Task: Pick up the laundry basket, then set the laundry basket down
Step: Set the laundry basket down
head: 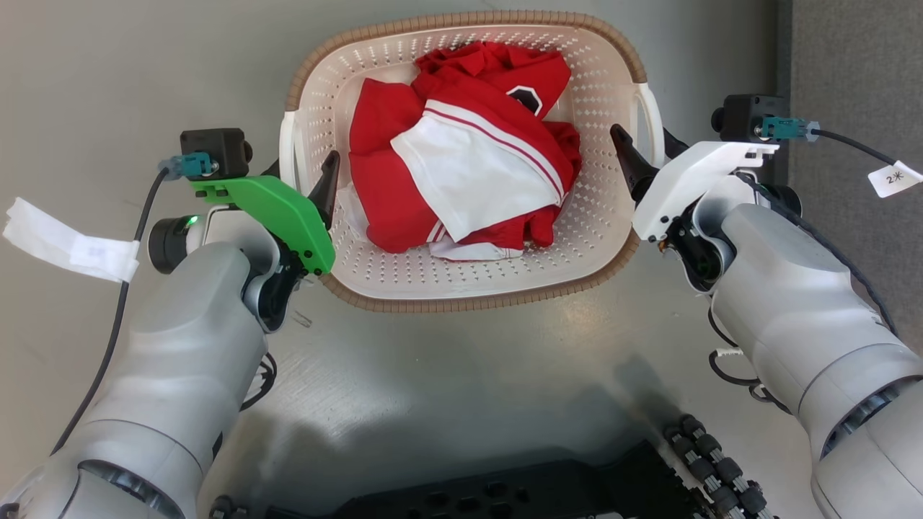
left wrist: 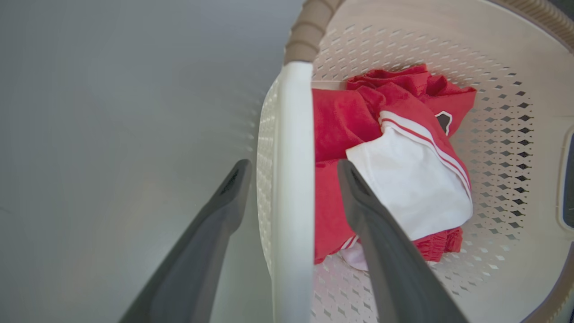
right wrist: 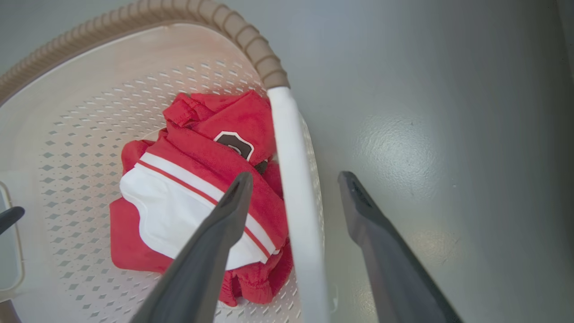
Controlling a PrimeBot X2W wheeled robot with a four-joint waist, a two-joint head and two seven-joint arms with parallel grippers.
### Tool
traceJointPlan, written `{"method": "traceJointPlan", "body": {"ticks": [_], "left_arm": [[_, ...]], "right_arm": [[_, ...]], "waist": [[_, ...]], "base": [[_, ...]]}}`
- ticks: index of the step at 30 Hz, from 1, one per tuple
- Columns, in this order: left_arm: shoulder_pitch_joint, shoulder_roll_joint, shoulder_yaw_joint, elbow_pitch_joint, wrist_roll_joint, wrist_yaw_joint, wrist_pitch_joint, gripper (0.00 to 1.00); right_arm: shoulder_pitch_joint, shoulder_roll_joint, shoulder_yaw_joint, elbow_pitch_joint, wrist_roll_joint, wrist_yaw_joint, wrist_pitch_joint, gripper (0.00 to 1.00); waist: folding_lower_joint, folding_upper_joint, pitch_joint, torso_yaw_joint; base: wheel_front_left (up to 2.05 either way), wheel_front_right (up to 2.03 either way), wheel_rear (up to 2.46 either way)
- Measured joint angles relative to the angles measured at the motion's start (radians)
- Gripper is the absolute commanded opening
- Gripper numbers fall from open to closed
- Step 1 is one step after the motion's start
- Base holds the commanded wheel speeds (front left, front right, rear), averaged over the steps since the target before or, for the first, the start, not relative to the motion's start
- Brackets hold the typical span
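The grey floor is shown from the head view, with the robot's dark base at the lower edge. The left arm and the right arm are extended forward, one to each side of the basket. The basket is set upright on the floor between the two arms, its brown rim uppermost and its perforated cream walls exposed. A crumpled red and white garment is held inside it, lying on the bottom. A green bracket is carried on the left wrist and a white bracket on the right wrist. The left handle is straddled by the left pincer, which is spread: one finger is placed inside the basket, over the garment, the other outside the wall, and a gap is seen between each finger and the handle. The right handle is straddled in the same way by the right pincer, likewise spread, with neither finger touching the handle. A paper tag is fixed to the left cable and a smaller label to the right cable.
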Motion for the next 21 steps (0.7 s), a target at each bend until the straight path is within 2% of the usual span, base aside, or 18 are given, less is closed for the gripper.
{"method": "traceJointPlan", "body": {"ticks": [13, 21], "left_arm": [[0.007, 0.004, -0.008, 0.044, -0.008, 0.0, -0.024, 1.0], [0.077, 0.023, -0.009, 0.058, -0.033, 0.0, -0.043, 1.0]], "right_arm": [[0.017, -0.001, -0.003, 0.01, 0.011, 0.0, -0.01, 1.0], [0.077, -0.001, -0.003, 0.009, 0.018, 0.0, -0.02, 1.0]], "waist": [[0.0, 0.0, -0.074, -0.005], [0.0, 0.0, -0.155, -0.014]], "base": [[0.0, 0.0, 0.0], [0.0, 0.0, 0.0]]}}
